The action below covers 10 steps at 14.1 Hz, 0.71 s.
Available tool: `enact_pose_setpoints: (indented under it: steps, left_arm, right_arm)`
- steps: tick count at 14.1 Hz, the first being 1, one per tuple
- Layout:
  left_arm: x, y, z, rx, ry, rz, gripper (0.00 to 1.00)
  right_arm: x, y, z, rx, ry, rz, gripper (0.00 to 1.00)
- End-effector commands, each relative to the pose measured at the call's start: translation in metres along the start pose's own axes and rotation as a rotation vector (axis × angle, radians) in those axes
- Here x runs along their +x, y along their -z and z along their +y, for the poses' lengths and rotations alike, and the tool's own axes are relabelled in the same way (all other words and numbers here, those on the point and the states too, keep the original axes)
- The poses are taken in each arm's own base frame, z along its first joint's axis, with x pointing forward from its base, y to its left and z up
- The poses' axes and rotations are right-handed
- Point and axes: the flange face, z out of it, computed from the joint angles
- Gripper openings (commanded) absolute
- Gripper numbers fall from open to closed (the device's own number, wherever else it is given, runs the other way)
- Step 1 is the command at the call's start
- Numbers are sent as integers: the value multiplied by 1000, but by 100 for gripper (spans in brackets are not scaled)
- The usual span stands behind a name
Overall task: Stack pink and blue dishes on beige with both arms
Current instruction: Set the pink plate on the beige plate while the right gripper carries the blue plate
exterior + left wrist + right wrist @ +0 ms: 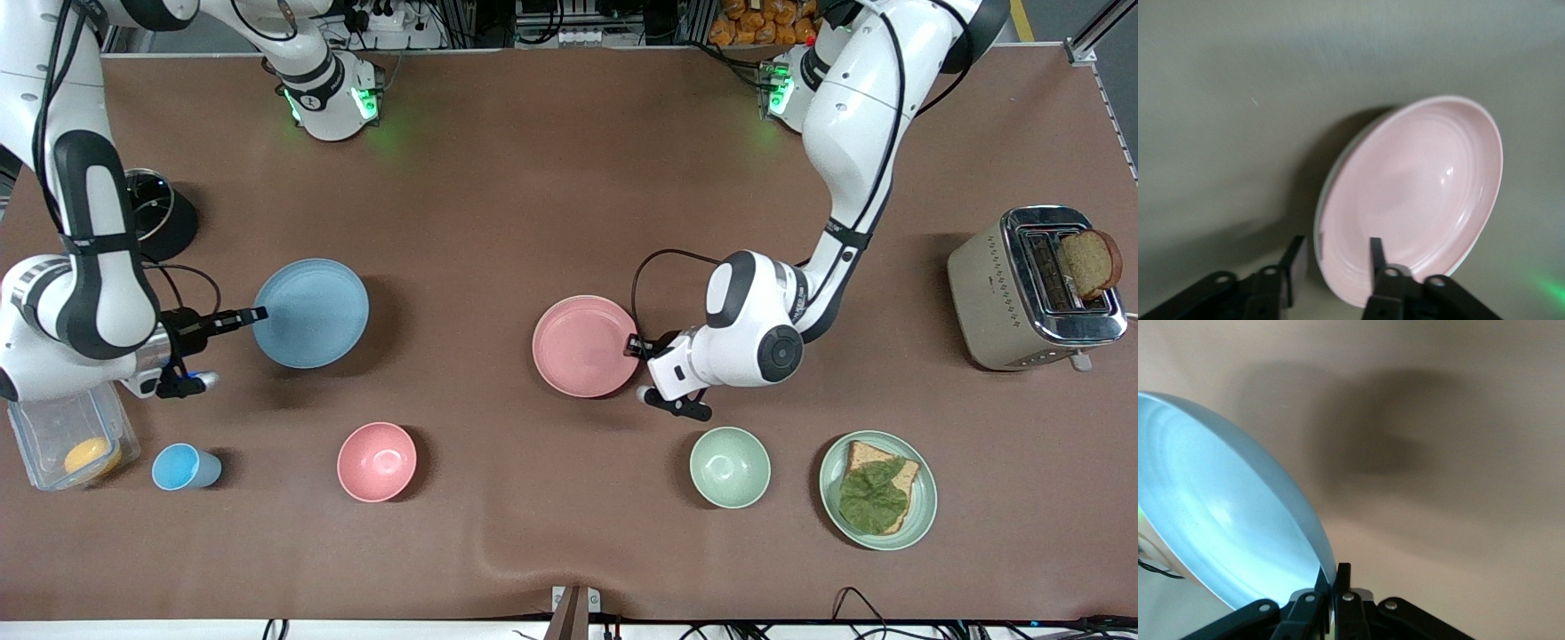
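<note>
Resting mid-worktop: pink plate, rim between parted fingers of left gripper, no pinch visible. Toward right arm's end: blue plate lifted, tilted, rim clamped by right gripper.

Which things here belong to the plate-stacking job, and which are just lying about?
Job: pink plate, open left gripper astride its rim; beige plate, a pale edge beneath it; blue plate, gripped by right gripper.

Lying about: pink bowl; blue cup; green bowl; pale green plate; toaster; clear container.
</note>
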Motion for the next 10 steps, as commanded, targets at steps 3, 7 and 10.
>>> enact_pose_setpoints:
  steps: [3, 7, 10]
  left_arm:
    - [1, 98, -24, 201, -93, 77, 100]
    - [-5, 154, -52, 382, -142, 79, 100]
    - [-12, 193, -92, 435, -110, 75, 100]
  right_arm:
    - [24, -4, -117, 6, -127, 7, 0]
    - [43, -56, -235, 17, -230, 22, 0]
    - [52, -103, -305, -14, -283, 85, 0]
